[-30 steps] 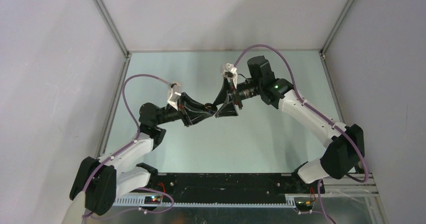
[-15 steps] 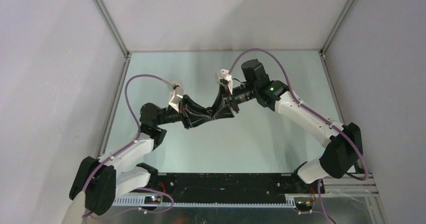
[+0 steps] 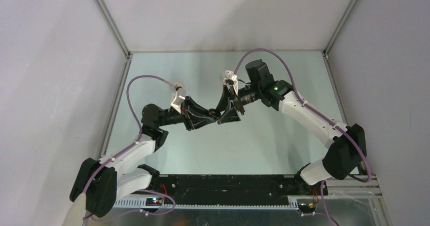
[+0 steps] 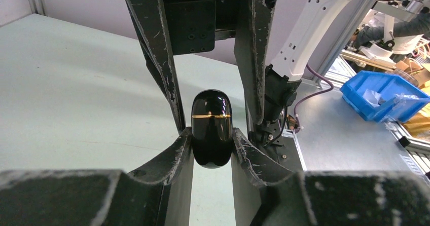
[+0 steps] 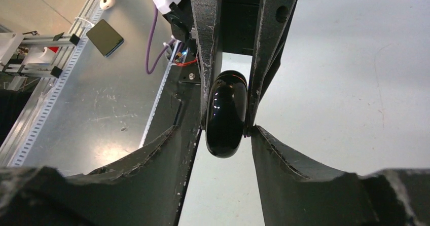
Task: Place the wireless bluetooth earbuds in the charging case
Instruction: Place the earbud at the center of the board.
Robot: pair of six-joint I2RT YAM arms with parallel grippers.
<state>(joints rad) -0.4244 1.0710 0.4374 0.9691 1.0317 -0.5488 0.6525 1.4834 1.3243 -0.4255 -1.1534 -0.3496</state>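
arms (image 3: 309, 115) — white links, black joints | cables (image 3: 128, 97) purple | jaws black, scuffed

The charging case (image 4: 212, 119) sits between left pincer (image 4: 212, 147) and right pincer (image 5: 225, 135).

The case (image 4: 212, 129) is glossy black with one thin gold line round it. The left pincer (image 4: 212, 147) and right pincer (image 5: 224, 135) are matte black, scuffed with pale grey scratches. The worktop (image 3: 263, 140) is pale mint green. The arms (image 3: 304, 112) are white and black, their cables (image 3: 133, 89) purple. A bin (image 4: 383, 91) is bright blue. The walls (image 3: 50, 84) are light grey.
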